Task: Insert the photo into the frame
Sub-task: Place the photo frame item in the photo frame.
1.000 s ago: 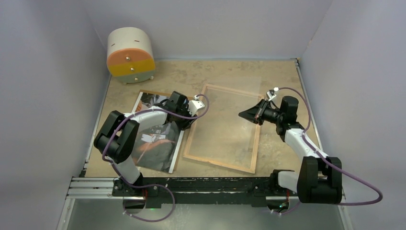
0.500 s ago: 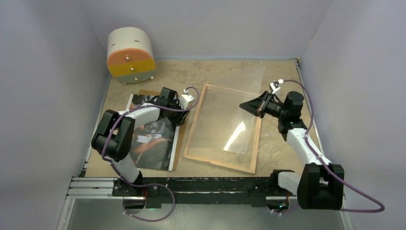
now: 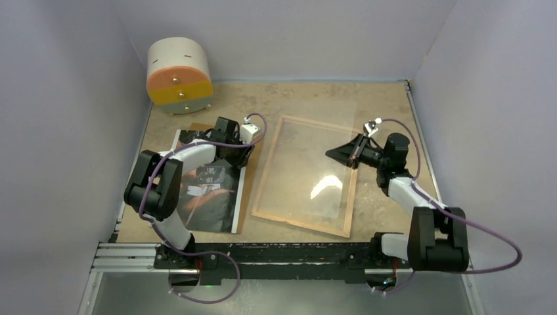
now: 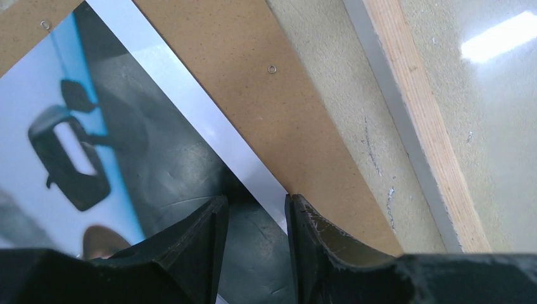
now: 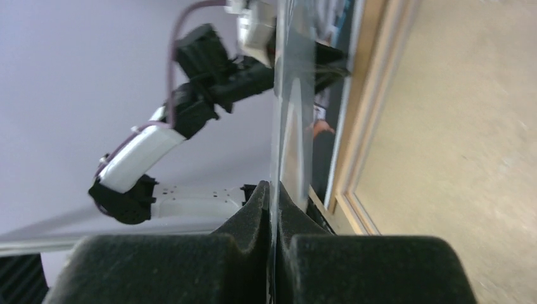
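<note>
The photo [image 3: 210,197] lies face up at the left on the brown backing board [image 3: 251,167]. The frame [image 3: 263,177] lies back up at the centre, its wooden rim showing. My left gripper [image 3: 230,157] is open and low over the photo's right edge. In the left wrist view the photo [image 4: 158,158] has its white border between my gripper's [image 4: 253,206] fingers, with the board [image 4: 272,107] and frame rim [image 4: 418,120] to the right. My right gripper [image 3: 330,154] is shut on the clear pane [image 3: 322,131] and holds it tilted above the frame. In the right wrist view the pane [image 5: 291,114] shows edge-on in my gripper [image 5: 272,190].
A round white drawer unit [image 3: 178,75] with orange and yellow fronts stands at the back left. Grey walls close in the left, right and back. A metal rail [image 3: 131,252] runs along the near edge.
My left gripper has moved left and back, sliding the photo left across the backing board. My right gripper has raised the pane, then lowered it a little; glare now shows on it.
</note>
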